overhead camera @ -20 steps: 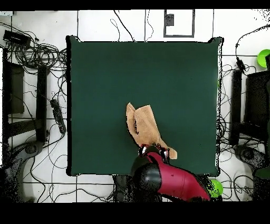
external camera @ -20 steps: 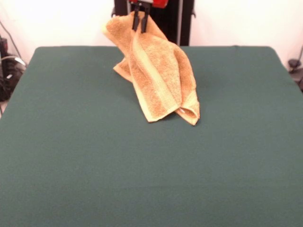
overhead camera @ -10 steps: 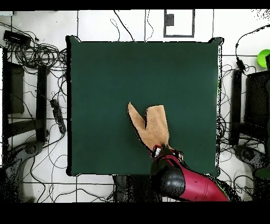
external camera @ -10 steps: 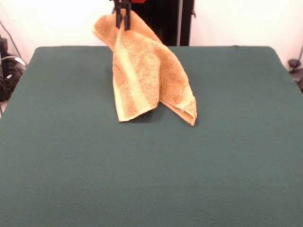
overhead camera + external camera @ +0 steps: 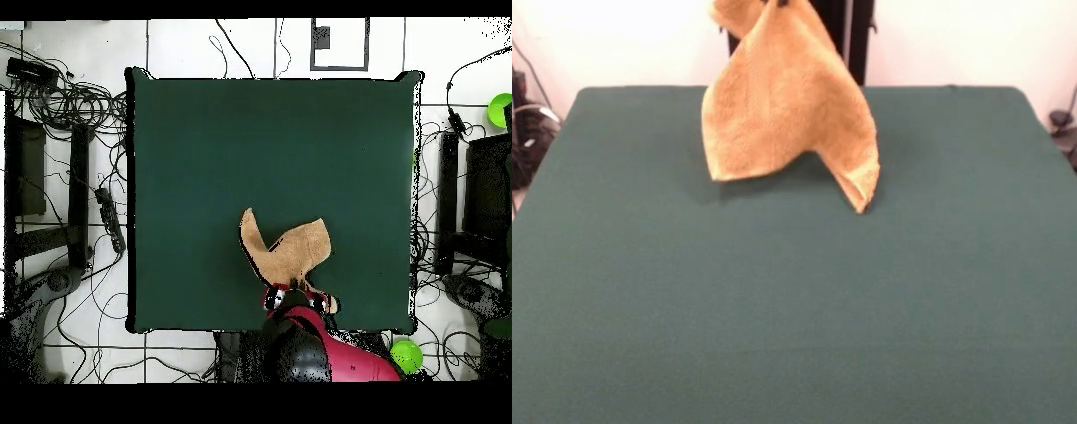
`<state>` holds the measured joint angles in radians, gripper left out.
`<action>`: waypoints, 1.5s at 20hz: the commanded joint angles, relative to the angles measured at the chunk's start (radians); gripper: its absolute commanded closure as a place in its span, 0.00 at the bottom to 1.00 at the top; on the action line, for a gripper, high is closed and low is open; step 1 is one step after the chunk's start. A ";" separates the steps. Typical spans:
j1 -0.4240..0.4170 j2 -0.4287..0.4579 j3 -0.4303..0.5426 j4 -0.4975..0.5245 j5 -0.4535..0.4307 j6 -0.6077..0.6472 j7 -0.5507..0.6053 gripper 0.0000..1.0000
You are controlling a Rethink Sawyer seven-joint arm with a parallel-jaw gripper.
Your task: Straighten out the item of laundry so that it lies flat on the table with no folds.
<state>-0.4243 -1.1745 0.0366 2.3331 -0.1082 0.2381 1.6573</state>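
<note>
Orange-tan terry towel (image 5: 786, 115) hangs bunched above the table (image 5: 777, 309), grasped by our gripper (image 5: 296, 297); we judge spreading flat remains

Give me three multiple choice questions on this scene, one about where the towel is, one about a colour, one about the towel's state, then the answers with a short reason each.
1. Where on the table is the towel in the front view?
A. Toward the far edge, near the middle
B. At the near right corner
C. Hanging off the left side

2. What colour is the table surface?
A. White
B. Dark green
C. Red

3. What state is the towel in?
A. Spread flat with no folds
B. Rolled into a tight tube
C. Lifted from above, draped, lower tip at the table

Answers:
1. A: the towel sits high in the front view, close to the far edge and roughly centred.
2. B: green cloth covers the whole tabletop.
3. C: the towel rises to the picture's top where the arm holds it up, and the overhead view shows it bunched unevenly.
</note>
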 commanded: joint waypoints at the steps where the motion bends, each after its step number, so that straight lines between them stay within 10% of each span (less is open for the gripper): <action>1: 0.086 -0.133 0.055 0.056 0.095 0.254 0.124 1.00; 23: 0.193 -0.312 0.023 0.082 0.319 0.503 0.093 1.00; 30: 0.117 -0.162 0.122 0.134 0.420 0.239 -0.110 1.00</action>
<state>-0.2778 -1.4570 0.0474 2.3409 0.1936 0.5896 1.6573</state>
